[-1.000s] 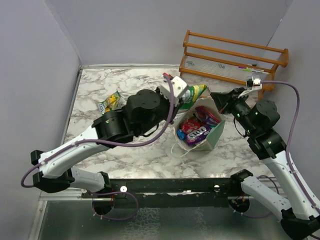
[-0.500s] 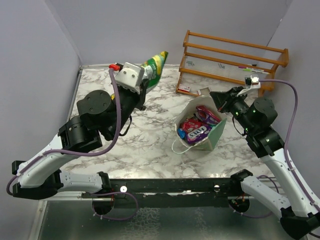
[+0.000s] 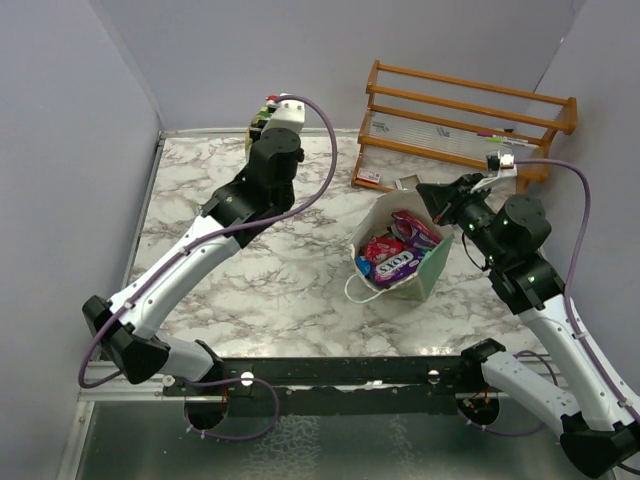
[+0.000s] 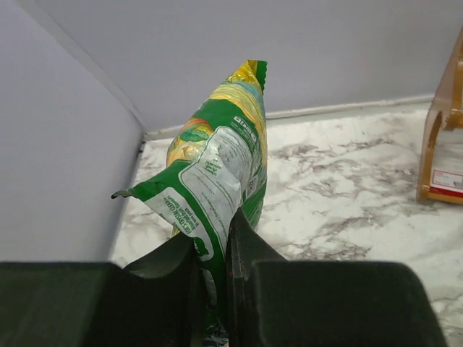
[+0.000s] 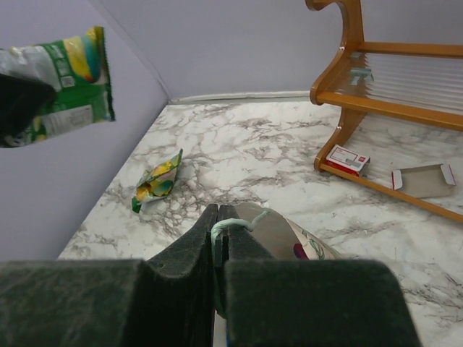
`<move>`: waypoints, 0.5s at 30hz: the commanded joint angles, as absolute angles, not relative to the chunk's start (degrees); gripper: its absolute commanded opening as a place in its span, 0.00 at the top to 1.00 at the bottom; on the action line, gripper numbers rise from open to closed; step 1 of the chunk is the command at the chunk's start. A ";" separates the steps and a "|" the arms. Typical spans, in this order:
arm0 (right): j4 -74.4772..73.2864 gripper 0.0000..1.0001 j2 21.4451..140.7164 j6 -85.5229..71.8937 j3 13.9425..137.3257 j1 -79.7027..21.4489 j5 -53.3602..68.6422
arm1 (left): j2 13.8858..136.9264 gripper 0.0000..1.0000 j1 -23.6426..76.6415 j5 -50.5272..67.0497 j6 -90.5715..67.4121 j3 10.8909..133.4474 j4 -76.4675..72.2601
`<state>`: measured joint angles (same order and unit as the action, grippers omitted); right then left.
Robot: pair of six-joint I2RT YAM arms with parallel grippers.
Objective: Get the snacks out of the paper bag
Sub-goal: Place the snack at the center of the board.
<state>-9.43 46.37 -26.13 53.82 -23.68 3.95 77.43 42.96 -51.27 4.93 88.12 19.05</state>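
My left gripper point(image 4: 213, 242) is shut on a green and yellow snack packet point(image 4: 217, 159) and holds it in the air over the table's far left corner; in the top view the gripper point(image 3: 258, 122) is mostly hidden under its wrist. The packet also shows in the right wrist view point(image 5: 65, 79). The mint-green paper bag point(image 3: 428, 268) stands open at centre right, with red point(image 3: 380, 248), purple point(image 3: 398, 266) and pink point(image 3: 415, 228) packets inside. My right gripper point(image 5: 221, 224) is shut on the bag's far rim and cord handle point(image 5: 235, 225). Another green-yellow packet point(image 5: 158, 181) lies on the table at the left.
A wooden slatted rack point(image 3: 470, 120) stands at the back right, with small white-and-red cards point(image 5: 347, 157) at its foot. Grey walls close in the left, back and right sides. The left arm point(image 3: 190, 260) stretches across the left half of the marble table point(image 3: 300, 290).
My left arm has swung from above the bag to the far left corner, carrying the green packet with it. The right gripper has stayed on the bag's rim.
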 commanded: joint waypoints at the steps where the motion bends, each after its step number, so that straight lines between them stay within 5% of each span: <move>1: -9.13 0.98 45.70 -23.35 56.40 -23.99 5.97 | 77.17 1.00 37.94 -44.97 -4.67 88.19 18.31; 15: -9.87 0.98 47.78 -19.29 58.36 -23.99 12.14 | 70.80 1.00 28.35 -37.18 -13.45 69.41 21.90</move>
